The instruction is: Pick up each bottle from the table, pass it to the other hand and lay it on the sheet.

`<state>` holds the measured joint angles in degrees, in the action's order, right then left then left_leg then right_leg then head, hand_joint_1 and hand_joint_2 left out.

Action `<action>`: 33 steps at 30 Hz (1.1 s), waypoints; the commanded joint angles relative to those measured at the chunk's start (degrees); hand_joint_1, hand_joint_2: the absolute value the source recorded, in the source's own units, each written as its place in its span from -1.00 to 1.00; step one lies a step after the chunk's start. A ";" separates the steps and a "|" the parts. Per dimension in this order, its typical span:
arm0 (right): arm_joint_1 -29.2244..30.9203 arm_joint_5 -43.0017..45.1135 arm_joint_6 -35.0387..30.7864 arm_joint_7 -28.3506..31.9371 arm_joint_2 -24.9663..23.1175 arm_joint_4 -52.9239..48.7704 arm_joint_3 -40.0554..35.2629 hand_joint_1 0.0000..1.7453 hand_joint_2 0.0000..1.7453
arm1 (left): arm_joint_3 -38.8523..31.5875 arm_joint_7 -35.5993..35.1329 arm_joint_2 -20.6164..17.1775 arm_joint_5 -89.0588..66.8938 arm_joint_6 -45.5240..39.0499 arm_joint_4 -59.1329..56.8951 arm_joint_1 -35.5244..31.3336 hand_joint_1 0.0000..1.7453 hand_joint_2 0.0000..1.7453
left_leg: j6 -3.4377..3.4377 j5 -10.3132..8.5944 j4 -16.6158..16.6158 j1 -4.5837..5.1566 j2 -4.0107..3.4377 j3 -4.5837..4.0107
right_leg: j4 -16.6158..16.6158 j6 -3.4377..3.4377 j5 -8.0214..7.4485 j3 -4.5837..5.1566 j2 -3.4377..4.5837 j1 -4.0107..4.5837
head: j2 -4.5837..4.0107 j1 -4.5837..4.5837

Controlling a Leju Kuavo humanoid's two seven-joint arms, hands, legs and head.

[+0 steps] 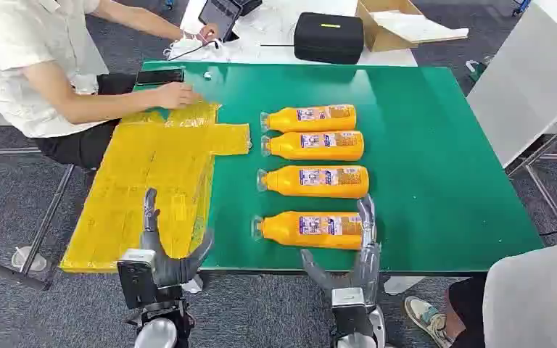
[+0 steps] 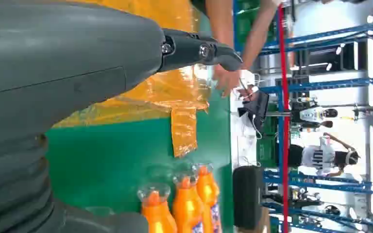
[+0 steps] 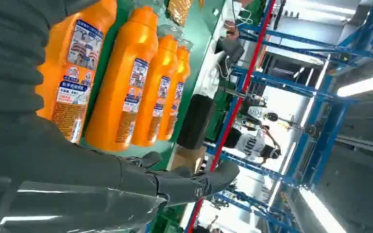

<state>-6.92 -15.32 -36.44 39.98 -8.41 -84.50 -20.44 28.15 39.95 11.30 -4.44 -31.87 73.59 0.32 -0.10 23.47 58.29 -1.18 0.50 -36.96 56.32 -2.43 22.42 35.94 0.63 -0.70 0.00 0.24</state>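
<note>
Several orange bottles lie on their sides in a column on the green table (image 1: 435, 167), caps pointing left. The nearest bottle (image 1: 312, 230) (image 3: 73, 68) lies just beyond my right hand (image 1: 352, 257), which is open at the table's front edge with its fingers beside the bottle's base and its thumb spread left. The yellow sheet (image 1: 152, 188) (image 2: 175, 92) covers the table's left part. My left hand (image 1: 163, 250) is open over the sheet's near edge, holding nothing. The other bottles (image 1: 315, 181) (image 2: 187, 204) lie farther back.
A person sits at the far left with a hand (image 1: 178, 94) on the sheet's far edge, beside a black phone (image 1: 159, 75). A black case (image 1: 328, 36) and a cardboard box (image 1: 399, 25) lie on the white table behind. Another person's leg (image 1: 529, 297) is at the near right.
</note>
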 commanded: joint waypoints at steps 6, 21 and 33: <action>4.81 -3.48 -3.47 -0.48 1.88 12.24 2.57 -1.00 1.00 | 1.14 0.05 -1.23 -2.66 -0.40 -5.52 -1.88 -1.00 1.00 | -0.05 0.06 -0.14 0.01 -0.06 0.38 | -0.15 0.08 0.04 -0.38 -0.03 0.02 | 0.00 -0.02; 13.71 -25.85 -3.56 -5.49 3.60 29.69 13.19 -1.00 1.00 | 2.18 -0.03 -0.88 -3.08 2.34 -7.26 -3.83 -1.00 1.00 | -0.08 0.03 -0.10 0.03 -0.05 0.32 | -0.12 0.05 0.01 -0.32 -0.02 0.00 | 0.00 0.00; 13.63 -26.52 -3.56 -6.37 3.56 30.27 12.82 -1.00 1.00 | 2.13 0.00 -0.96 -3.08 2.44 -7.21 -3.64 -1.00 1.00 | -0.06 0.08 -0.07 0.03 -0.05 0.35 | -0.05 0.07 0.08 -0.34 -0.04 0.00 | 0.02 0.00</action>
<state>4.23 -41.29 -39.80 34.62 -5.60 -60.30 -8.52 29.20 40.04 11.30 -7.45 -29.64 69.90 -1.39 -0.11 23.46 58.29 -1.18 0.50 -36.97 56.32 -2.45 22.41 35.94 0.63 -0.70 0.02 0.24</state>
